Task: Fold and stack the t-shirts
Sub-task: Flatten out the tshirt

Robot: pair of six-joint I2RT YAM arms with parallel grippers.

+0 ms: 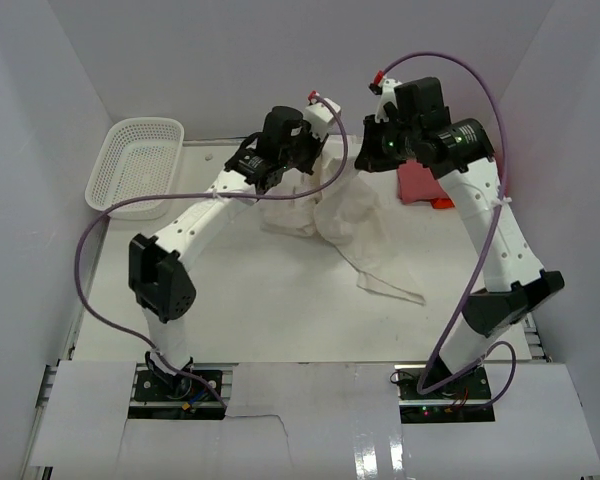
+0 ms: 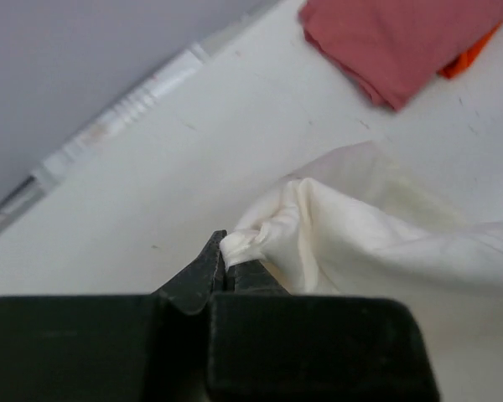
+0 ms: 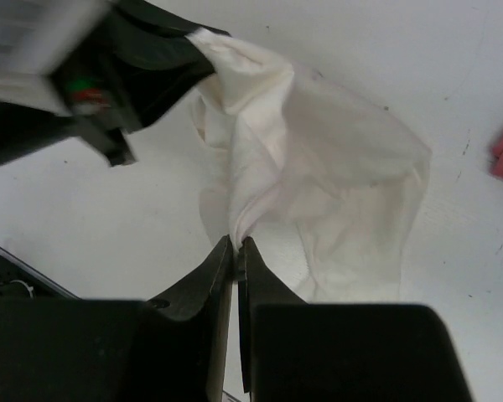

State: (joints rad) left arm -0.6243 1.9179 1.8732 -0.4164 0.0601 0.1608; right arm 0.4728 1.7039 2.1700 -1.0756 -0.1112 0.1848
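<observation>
Nearest the arm bases, a loose tail of the cream-white shirt (image 1: 325, 215) is trailing across the table (image 1: 230, 300) toward the lower right of the top view. Further in, at the middle of the frame, the bulk of that shirt is hanging bunched between the two grippers. The left gripper (image 2: 226, 264) is pinching a crumpled edge, its jaws closed tight on the cloth. The right gripper (image 3: 237, 247) is likewise clamping a fold. Beyond them, the red shirt (image 1: 418, 183) is lying at the upper right, looking folded, and a white basket (image 1: 140, 160) is sitting at the upper left.

The step in hand appears to be spreading the cream-white shirt for folding. The next move probably calls for drawing the grippers apart until the cloth is taut, then laying it flat.
</observation>
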